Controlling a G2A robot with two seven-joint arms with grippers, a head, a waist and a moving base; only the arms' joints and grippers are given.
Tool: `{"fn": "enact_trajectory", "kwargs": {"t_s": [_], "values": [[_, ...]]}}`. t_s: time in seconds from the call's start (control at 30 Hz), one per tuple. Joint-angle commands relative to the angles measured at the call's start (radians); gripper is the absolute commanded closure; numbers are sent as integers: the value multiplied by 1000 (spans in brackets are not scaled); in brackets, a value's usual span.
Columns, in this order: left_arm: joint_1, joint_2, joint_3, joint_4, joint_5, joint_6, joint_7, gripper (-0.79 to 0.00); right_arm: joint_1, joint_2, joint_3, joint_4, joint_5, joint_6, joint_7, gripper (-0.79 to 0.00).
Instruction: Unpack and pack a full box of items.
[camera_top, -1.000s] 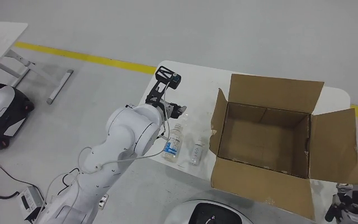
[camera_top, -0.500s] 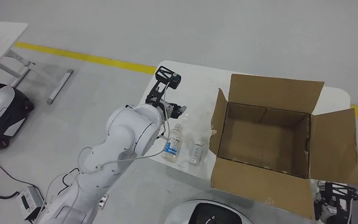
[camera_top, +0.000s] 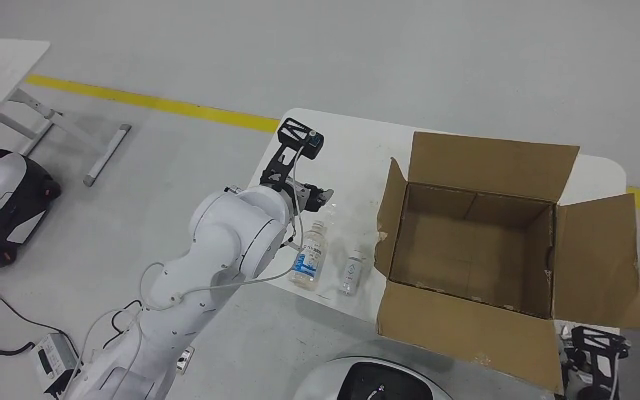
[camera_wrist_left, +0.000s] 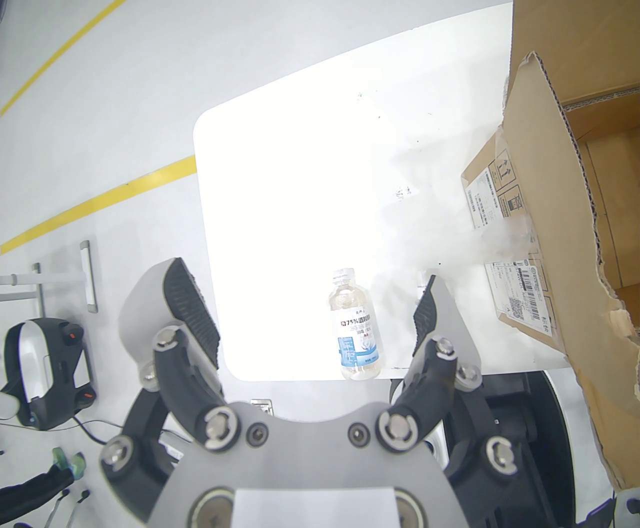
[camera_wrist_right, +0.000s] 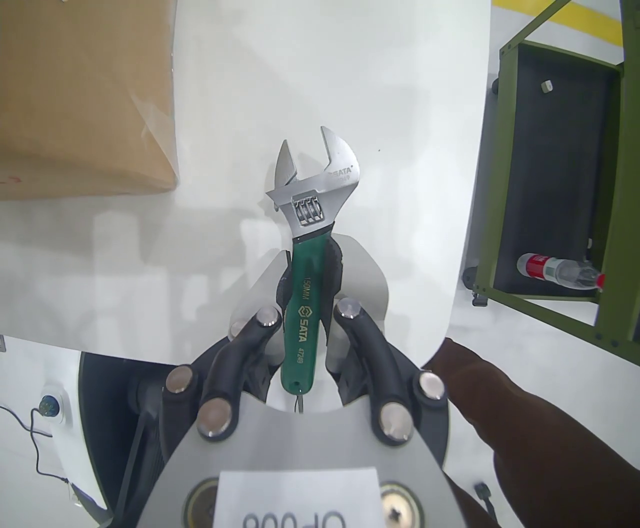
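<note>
Right wrist view: right pincer clamps the wrench, handle in plain view; left pincer wide.

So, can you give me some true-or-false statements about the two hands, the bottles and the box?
1. The right hand grips a green-handled steel adjustable wrench. True.
2. Two clear plastic bottles lie on the white table beside the brown cardboard box. True.
3. The left hand is shut on a bottle. False: it is open and holds nothing.
4. The box's flaps are folded shut. False: they stand open.
</note>
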Motion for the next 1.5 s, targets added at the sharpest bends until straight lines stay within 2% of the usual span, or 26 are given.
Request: {"fn": "enact_trajectory", "kwargs": {"t_s": [0.0,0.13,0.17,0.2,0.27,0.3,0.37,0.43,0.47,0.57,0.67,0.73,0.83,0.97,1.13,1.2,1.47], "values": [[0,0,0,0,0,0,0,-785,2,0,-4,9,-2,5,2,0],[0,0,0,0,0,0,0,-785,8,1,-11,17,-5,16,14,0],[0,0,0,0,0,0,0,-785,10,1,-12,17,-5,19,15,-34],[0,0,0,0,0,0,0,-785,11,1,-14,19,-7,22,18,-157],[0,0,0,0,0,0,0,-785,15,2,-17,21,-9,27,20,-539],[0,0,0,0,0,0,0,-785,16,2,-18,22,-9,29,21,-588],[0,0,0,0,0,0,0,-785,17,2,-18,17,-4,35,21,-622],[0,0,0,0,0,0,0,-785,14,2,-16,6,4,39,23,-757],[0,0,0,0,0,0,0,-785,11,2,-13,-2,13,43,23,-785],[0,0,0,0,0,0,0,-785,-6,2,10,-39,57,53,14,-785],[0,0,0,0,0,0,0,-785,-40,1,58,-108,128,61,-38,-745],[0,0,0,0,0,0,0,-785,-67,-1,97,-156,183,65,-108,-563],[0,0,0,0,0,0,0,-785,-115,-5,161,-223,267,50,-258,0],[0,0,0,0,0,0,0,-785,-176,-11,239,-292,385,6,-448,0],[0,0,0,0,0,0,0,-785,-218,-17,310,-375,498,-58,-570,0],[0,0,0,0,0,0,0,-785,-208,-14,333,-375,493,-98,-596,0],[0,0,0,0,0,0,0,-785,-208,-14,333,-375,493,-98,-596,0]]}}
